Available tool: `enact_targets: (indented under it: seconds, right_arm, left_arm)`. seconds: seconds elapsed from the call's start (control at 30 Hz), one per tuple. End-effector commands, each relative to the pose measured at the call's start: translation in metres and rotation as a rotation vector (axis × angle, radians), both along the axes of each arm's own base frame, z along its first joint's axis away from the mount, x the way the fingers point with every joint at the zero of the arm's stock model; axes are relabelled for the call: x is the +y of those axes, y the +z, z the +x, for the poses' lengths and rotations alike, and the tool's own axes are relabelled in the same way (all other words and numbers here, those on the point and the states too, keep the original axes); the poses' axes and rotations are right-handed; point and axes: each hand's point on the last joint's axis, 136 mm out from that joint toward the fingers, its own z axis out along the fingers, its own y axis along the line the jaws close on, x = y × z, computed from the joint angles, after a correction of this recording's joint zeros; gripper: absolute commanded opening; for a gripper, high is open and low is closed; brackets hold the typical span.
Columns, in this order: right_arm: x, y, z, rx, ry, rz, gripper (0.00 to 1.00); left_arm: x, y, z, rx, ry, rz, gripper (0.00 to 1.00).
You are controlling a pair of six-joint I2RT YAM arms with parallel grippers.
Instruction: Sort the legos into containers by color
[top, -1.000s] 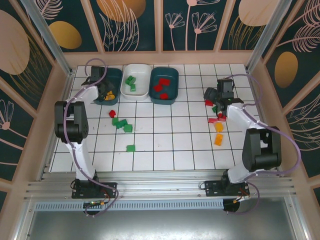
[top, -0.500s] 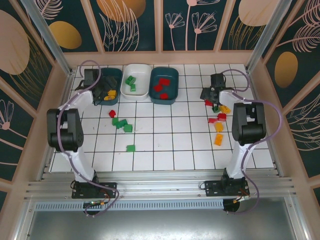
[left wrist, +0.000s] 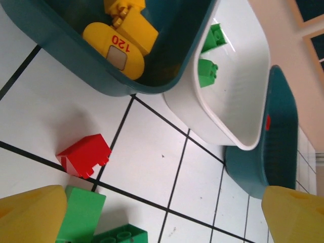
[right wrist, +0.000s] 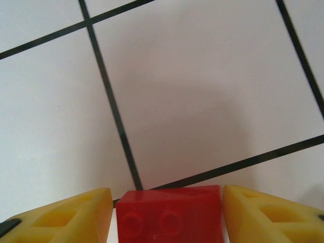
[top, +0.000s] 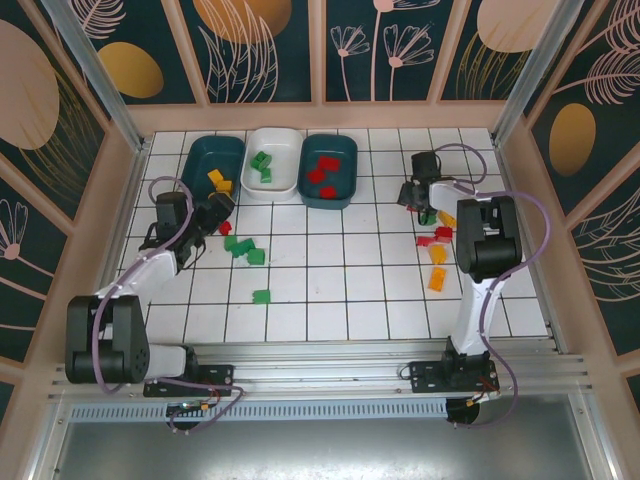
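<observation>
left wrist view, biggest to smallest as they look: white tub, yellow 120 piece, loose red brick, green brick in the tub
1. white tub
2. yellow 120 piece and red brick, about alike, so not ranked
3. green brick, smallest, though farther from the camera

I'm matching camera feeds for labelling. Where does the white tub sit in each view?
Top external: the white tub sits at the far edge, the middle of three tubs.
Left wrist: the white tub is upper right, with green bricks inside.
Right wrist: this view looks down on floor tiles and a red brick between the fingers.
Shared landmark: the teal tub holding yellow bricks, beside the white one.
</observation>
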Motion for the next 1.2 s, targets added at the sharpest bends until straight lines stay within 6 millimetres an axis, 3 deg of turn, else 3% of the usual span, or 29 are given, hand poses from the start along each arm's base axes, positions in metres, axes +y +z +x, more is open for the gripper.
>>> enact_targets:
  seconds: [0.0, 0.27, 0.5, 0.9, 1.03, 1.17]
  right_arm:
    - [0.012, -0.020, -0.011, 0.057, 0.009, -0.029, 0.59]
    - [0.027, -0.025, -0.013, 0.077, 0.045, -0.039, 0.59]
    - [0.037, -0.017, -0.017, 0.044, 0.066, -0.074, 0.43]
    - [0.055, 0.026, -0.008, -0.087, 0.080, -0.032, 0.35]
    - [0.075, 0.055, -0.003, -0.149, 0.113, -0.010, 0.34]
    - [0.111, 0.092, 0.002, -0.220, 0.176, 0.043, 0.34]
  left_arm:
    - [-0.006, 0.031, 0.000, -0.095, -0.022, -0.016, 0.98]
    - [-0.007, 0.042, -0.013, -0.124, -0.029, -0.018, 0.98]
    - [-0.007, 0.039, -0.021, -0.122, -0.032, -0.022, 0.98]
    - [-0.008, 0.036, -0.021, -0.115, -0.036, -0.023, 0.98]
    - [-0.011, 0.031, -0.021, -0.106, -0.047, -0.031, 0.98]
    - [-0.018, 0.025, -0.021, -0.100, -0.065, -0.062, 0.98]
